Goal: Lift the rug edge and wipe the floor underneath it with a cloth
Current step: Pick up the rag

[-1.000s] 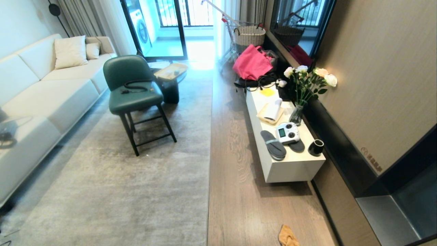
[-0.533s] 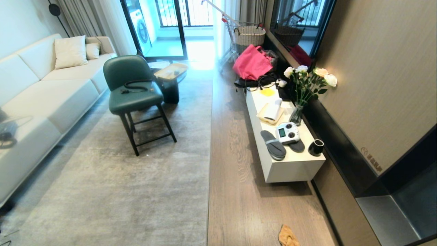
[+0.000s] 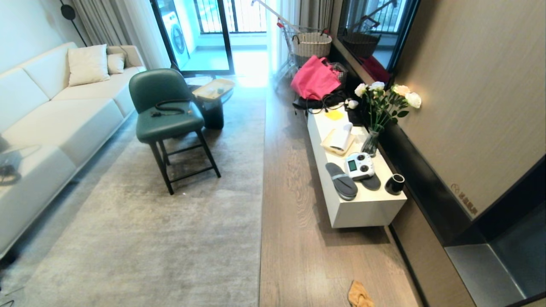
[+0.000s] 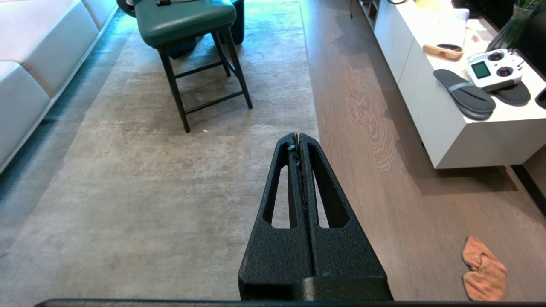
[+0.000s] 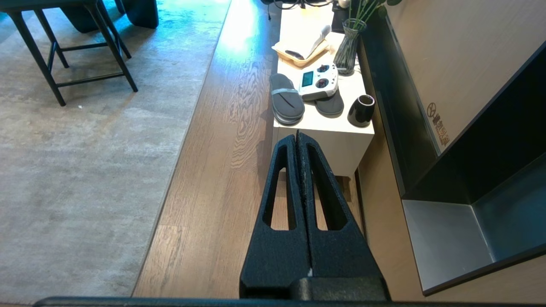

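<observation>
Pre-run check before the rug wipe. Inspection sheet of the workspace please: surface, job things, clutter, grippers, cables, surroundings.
Surface: wood-plank floor bare alongside the rug.
Job's things: rug edge lying flat and straight; cloth crumpled on the floor, apart from the rug.
Clutter: slippers, remote controller, black cup, vase of flowers on the white cabinet.
Grippers: left gripper and right gripper both raised off the floor, jaws shut, holding nothing.
Cables: black cable coiled on the green chair; more by the pink bag.
Surroundings: sofa, glass balcony door.
</observation>
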You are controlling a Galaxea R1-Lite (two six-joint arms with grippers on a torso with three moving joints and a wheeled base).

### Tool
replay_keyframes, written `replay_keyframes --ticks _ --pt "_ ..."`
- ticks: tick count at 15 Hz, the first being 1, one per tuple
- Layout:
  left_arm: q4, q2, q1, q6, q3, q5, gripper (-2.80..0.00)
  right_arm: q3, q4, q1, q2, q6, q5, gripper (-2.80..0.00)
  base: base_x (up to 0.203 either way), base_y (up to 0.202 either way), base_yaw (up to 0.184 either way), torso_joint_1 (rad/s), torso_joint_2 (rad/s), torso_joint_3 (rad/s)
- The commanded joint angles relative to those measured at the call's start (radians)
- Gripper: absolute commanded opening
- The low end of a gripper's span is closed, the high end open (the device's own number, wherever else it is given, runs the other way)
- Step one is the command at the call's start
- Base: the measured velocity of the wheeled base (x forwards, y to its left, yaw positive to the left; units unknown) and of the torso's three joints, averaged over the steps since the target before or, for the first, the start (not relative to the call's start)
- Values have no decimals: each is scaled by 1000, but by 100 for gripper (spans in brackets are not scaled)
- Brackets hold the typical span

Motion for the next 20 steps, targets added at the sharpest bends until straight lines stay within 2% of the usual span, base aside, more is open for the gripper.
replay_keyframes --ticks 1,20 --pt "0 0 0 0 0 -1 -280 0 0 0 1 -1 1 -280 0 0 0 0 0 0" --pt "0 0 0 0 0 0 -280 0 0 0 1 0 1 -280 0 0 0 0 0 0"
